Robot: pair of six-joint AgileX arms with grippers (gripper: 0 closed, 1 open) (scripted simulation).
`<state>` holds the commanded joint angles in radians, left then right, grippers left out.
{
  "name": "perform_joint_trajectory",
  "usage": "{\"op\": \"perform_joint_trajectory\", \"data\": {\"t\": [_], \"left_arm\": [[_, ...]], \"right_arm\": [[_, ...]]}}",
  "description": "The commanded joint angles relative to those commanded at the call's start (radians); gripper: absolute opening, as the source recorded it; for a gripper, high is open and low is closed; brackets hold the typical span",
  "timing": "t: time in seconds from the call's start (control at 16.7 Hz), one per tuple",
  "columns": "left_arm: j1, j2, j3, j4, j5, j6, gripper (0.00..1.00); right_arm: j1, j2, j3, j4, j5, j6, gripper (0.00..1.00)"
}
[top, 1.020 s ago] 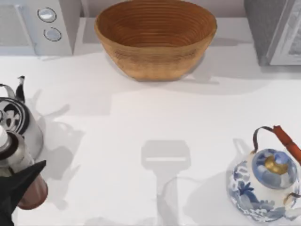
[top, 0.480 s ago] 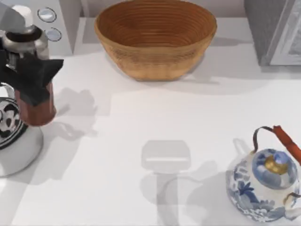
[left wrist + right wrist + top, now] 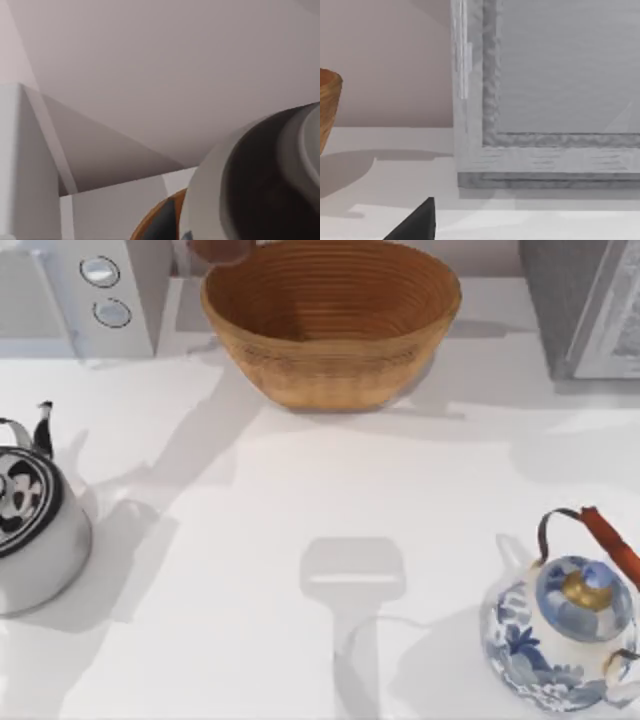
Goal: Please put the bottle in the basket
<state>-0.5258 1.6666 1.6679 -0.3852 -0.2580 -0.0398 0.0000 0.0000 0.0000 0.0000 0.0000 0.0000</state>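
Bottle (image 3: 220, 249) shows as a reddish-brown base at the far edge of the top view, up in the air just left of the basket (image 3: 330, 340) rim, not yet over its hollow. I'd judge it light, rigid and smooth-sided, best held around its body below the cap. In the left wrist view it looms close (image 3: 260, 185), presumably between the left jaws, though I cannot tell their state. Right arm sits parked near the right-hand appliance (image 3: 545, 100).
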Motion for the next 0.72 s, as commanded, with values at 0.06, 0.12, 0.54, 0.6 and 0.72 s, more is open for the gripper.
{"op": "perform_joint_trajectory", "data": {"t": [0.06,0.12,0.54,0.6,0.72], "left_arm": [[-0.036,0.073,0.088,0.004,-0.069,-0.028,0.00],[-0.069,0.143,0.167,0.006,-0.131,-0.054,0.00],[-0.157,0.426,0.433,0.015,-0.367,-0.165,0.00],[-0.157,0.428,0.435,0.015,-0.369,-0.167,0.00],[-0.157,0.428,0.435,0.015,-0.369,-0.167,0.00]], "right_arm": [[0.000,0.000,0.000,0.000,0.000,0.000,1.00],[0.000,0.000,0.000,0.000,0.000,0.000,1.00],[0.000,0.000,0.000,0.000,0.000,0.000,1.00],[0.000,0.000,0.000,0.000,0.000,0.000,1.00],[0.000,0.000,0.000,0.000,0.000,0.000,1.00]]}}
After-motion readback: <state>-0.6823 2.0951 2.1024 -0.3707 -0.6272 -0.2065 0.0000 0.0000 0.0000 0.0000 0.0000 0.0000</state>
